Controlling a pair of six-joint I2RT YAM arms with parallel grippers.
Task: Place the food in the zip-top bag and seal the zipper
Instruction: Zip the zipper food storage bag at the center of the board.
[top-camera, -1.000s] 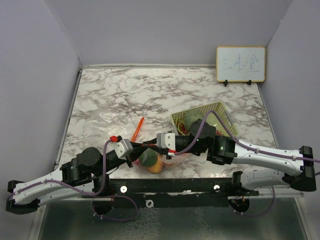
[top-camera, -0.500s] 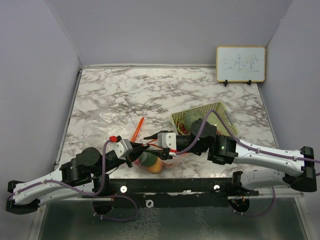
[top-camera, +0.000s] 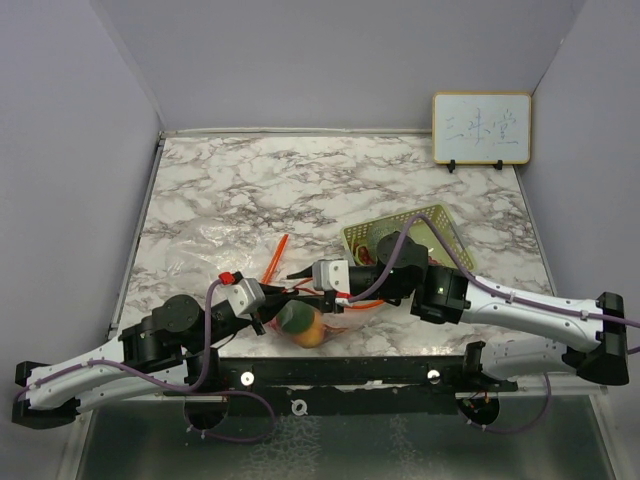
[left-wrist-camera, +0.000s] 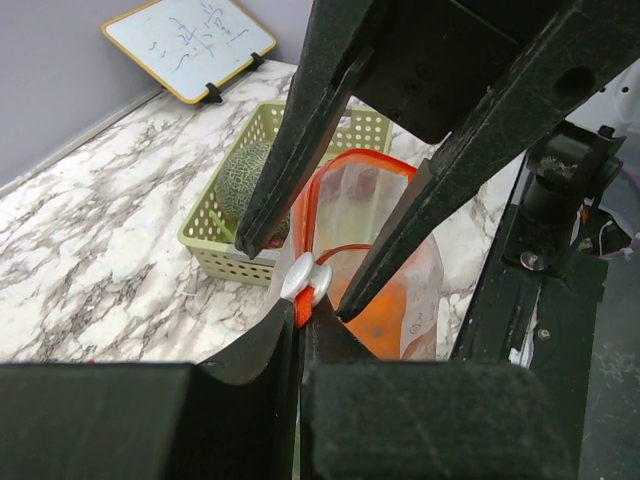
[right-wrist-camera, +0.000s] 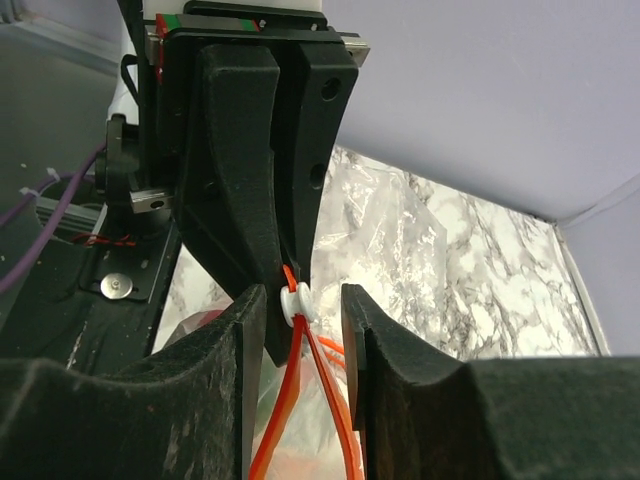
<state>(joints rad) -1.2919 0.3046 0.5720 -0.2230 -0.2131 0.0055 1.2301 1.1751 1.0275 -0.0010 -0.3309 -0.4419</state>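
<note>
Partly done: your left end effector (left-wrist-camera: 300, 335) clamps the zip-top bag (left-wrist-camera: 365, 215); right end effector (right-wrist-camera: 300, 300), apart, straddles the slider (left-wrist-camera: 307, 282); netted melon (left-wrist-camera: 245, 178) unbagged in basket (left-wrist-camera: 213, 237).

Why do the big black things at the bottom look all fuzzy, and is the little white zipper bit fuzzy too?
Left wrist view: the left fingers are so close to the lens they go soft and dark; the white slider and basket are sharp. Right wrist view: right fingers soft too, slider crisp. Top view: even light, faint shadows.
</note>
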